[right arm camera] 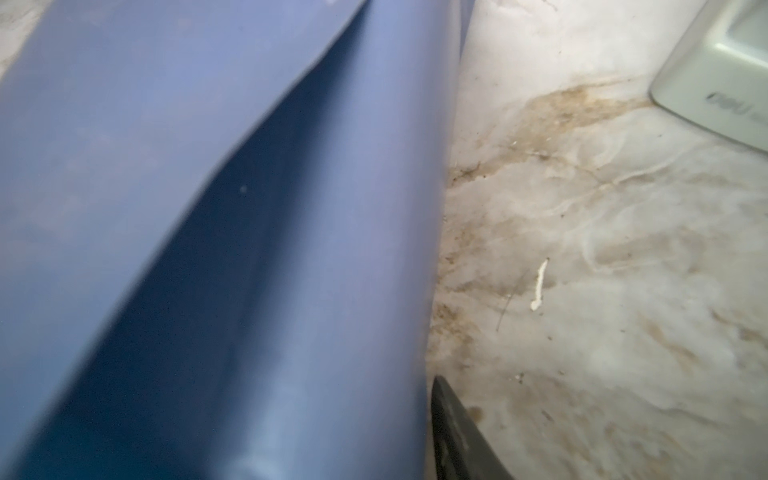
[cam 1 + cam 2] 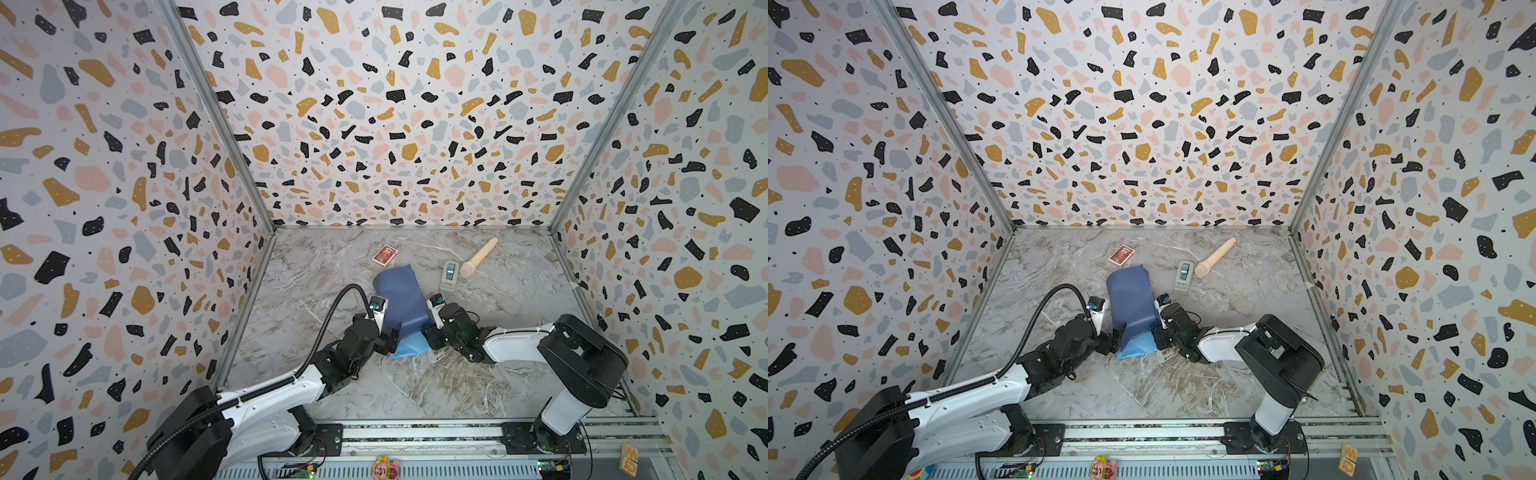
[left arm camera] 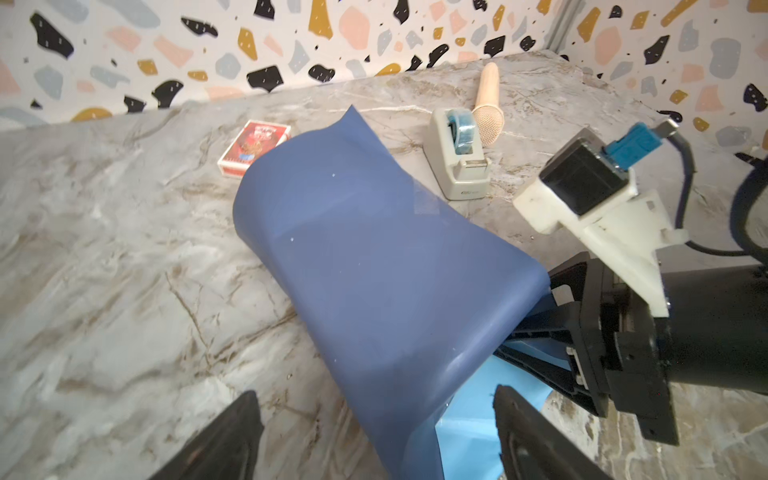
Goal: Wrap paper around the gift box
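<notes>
The paper (image 2: 401, 299) (image 2: 1133, 299) lies mid-table, curled over into a long hump with its dark blue side up and a lighter blue flap (image 2: 409, 347) at the near end. The gift box is hidden; nothing dark shows beneath the paper. My left gripper (image 2: 390, 338) (image 3: 374, 395) stands open at the hump's near-left corner, its fingers on either side of the paper (image 3: 374, 257) without touching it. My right gripper (image 2: 428, 332) (image 3: 536, 345) is part open at the hump's near-right edge. In the right wrist view the paper (image 1: 208, 249) fills the space up to one finger (image 1: 449, 424).
A red card pack (image 2: 384, 254) (image 3: 253, 147) lies just behind the paper. A grey tape dispenser (image 2: 449, 276) (image 3: 459, 158) and a wooden pestle-shaped stick (image 2: 478, 257) sit to the back right. Patterned walls enclose three sides of the marbled table (image 2: 415, 382).
</notes>
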You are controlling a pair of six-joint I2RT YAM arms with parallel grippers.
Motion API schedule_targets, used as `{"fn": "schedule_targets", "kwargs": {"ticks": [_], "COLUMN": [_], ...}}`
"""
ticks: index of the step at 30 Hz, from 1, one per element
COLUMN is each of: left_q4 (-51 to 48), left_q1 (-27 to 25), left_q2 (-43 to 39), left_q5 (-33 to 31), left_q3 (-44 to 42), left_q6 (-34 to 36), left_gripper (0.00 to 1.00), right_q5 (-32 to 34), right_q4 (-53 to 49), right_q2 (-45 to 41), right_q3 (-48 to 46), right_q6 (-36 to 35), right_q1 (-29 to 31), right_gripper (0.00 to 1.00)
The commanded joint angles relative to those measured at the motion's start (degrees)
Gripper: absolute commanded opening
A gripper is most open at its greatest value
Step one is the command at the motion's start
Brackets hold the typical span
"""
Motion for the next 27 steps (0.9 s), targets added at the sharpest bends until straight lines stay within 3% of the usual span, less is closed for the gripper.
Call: {"fn": "schedule_targets", "kwargs": {"ticks": [1, 8, 14, 27], "left_q4": [6.7, 7.7, 9.7, 5.3], "left_q1": [0.1, 0.1, 0.4, 0.7], "left_q2": [2.2, 11.1, 13.7, 19.7], "left_q5": [2.4, 8.9, 10.2, 10.7], "left_q3": [2.9, 5.9, 5.9, 10.2], "left_q6": [11.9, 22.3, 30.7, 35.5], "left_gripper": [0.86, 0.77, 0.66, 0.48], "right_q5": [-0.7, -1.2, -1.3, -1.3], "right_q4": [0.7, 0.7, 0.1, -0.3], "right_q2": [-0.1, -0.2, -0.3, -0.9], "right_q3": [-0.4, -0.8, -1.1, -1.0], "right_q6": [-0.1, 0.0, -0.2, 0.2], "right_q1": [-0.2, -0.2, -0.2, -0.3], "right_gripper": [0.42, 0.42, 0.42, 0.41]}}
